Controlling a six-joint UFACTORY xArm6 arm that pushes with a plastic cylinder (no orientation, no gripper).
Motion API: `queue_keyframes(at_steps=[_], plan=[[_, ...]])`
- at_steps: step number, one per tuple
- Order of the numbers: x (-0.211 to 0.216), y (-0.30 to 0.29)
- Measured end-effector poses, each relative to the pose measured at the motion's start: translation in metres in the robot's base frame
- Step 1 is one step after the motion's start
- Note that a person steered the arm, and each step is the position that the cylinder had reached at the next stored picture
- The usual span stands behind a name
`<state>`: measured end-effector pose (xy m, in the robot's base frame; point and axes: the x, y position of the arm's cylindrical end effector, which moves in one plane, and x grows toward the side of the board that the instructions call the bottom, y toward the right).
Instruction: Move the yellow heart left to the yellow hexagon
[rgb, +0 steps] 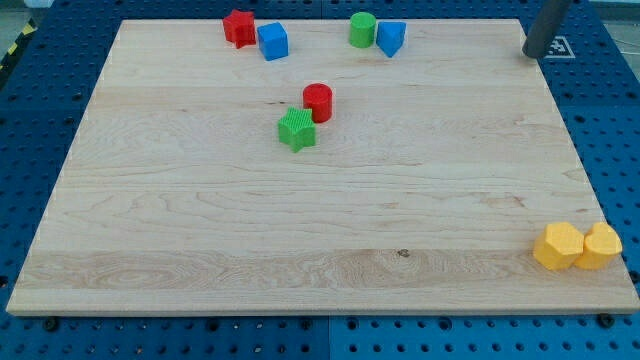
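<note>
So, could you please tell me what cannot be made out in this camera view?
- My tip: the rod is cut off by the view's top edge; whether its end touches the table is unclear.
- Yellow heart and yellow hexagon: pressed together at the bottom right; their touching sides are hidden.
- Red star and blue cube: small and far away, so their edges are hard to tell.

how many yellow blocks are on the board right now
2. The yellow hexagon and the yellow heart sit side by side, touching, at the view's bottom right corner of the board, heart on the right. Nothing appears hidden.
</note>
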<state>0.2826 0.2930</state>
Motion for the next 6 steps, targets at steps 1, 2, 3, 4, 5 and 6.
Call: queue_keyframes(at_steps=[1,2,3,4,5,6], plan=[[0.004,-0.005],[0.014,-0.023],[0.042,-0.006],[0.071,0.024],[0.097,0.049],[0.106,0.052]])
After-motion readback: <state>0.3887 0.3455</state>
